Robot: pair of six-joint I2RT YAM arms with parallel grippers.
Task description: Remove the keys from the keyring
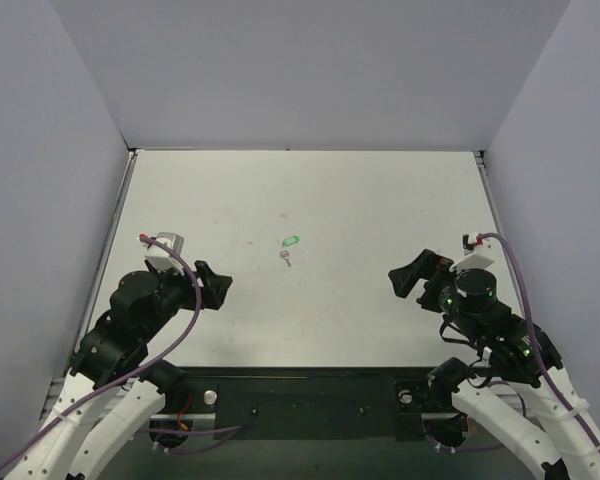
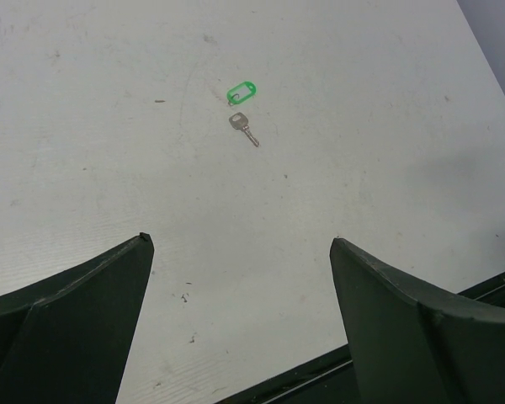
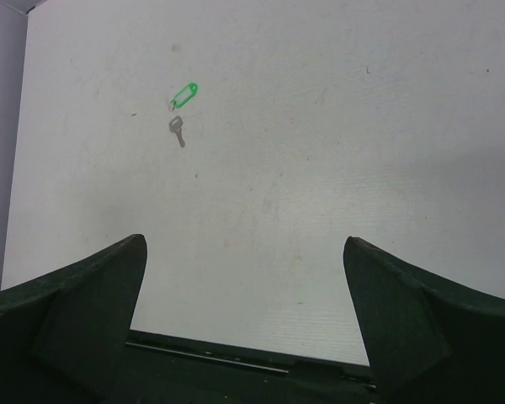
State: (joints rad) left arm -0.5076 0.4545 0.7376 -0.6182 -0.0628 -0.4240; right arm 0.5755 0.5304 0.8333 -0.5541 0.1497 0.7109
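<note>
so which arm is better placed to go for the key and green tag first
Left, probably. Both grippers are open and empty, but the left gripper sits closer to the key and green tag than the right gripper in the top view.

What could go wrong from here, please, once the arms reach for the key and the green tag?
The key is tiny and lies flat on the table, so a closing hand may slide over it or push it away. It lies right beside the green tag; a hand closing on one may catch both. The left hand and right hand, both open, face that same small spot and might collide there.
</note>
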